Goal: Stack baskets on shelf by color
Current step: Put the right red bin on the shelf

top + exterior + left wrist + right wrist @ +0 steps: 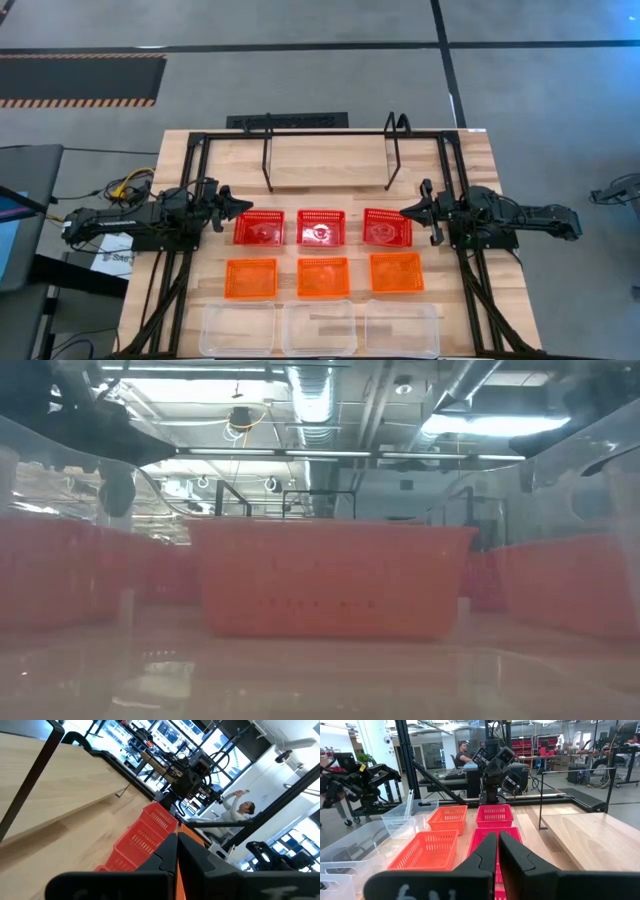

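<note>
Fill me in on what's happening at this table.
Nothing is being handled yet. Nine baskets sit in a grid on the table: red row, orange row, clear row. The shelf stands bare behind them. The left gripper and right gripper hover, the left shut and the right slightly open, at either end of the red row.

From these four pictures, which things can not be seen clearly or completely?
- High view: the clear baskets are see-through and faint, and their near edges almost meet the picture's bottom.
- Low view: a clear wall right at the camera blurs everything; only the middle orange basket reads well, and the shelf cannot be made out.
- Left wrist view: the left gripper covers a corner of the red basket.
- Right wrist view: the right gripper hides the nearest red basket.
</note>
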Controlling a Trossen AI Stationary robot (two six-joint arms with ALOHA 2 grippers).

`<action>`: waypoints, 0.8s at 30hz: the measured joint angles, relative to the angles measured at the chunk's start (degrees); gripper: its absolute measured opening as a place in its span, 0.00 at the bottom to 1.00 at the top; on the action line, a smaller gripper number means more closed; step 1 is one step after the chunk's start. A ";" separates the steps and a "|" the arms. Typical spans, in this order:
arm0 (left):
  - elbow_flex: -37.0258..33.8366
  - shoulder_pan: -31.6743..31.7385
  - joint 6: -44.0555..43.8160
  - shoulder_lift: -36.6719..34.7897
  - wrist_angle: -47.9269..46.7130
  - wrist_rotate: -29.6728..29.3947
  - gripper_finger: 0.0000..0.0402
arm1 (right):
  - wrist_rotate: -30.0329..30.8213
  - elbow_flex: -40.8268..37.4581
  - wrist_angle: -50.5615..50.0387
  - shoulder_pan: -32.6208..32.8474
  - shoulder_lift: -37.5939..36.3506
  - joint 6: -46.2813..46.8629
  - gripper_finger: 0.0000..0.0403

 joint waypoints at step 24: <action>0.00 0.00 -3.10 0.00 0.02 -4.37 0.00 | 11.28 1.22 31.02 -1.18 -0.39 13.44 0.10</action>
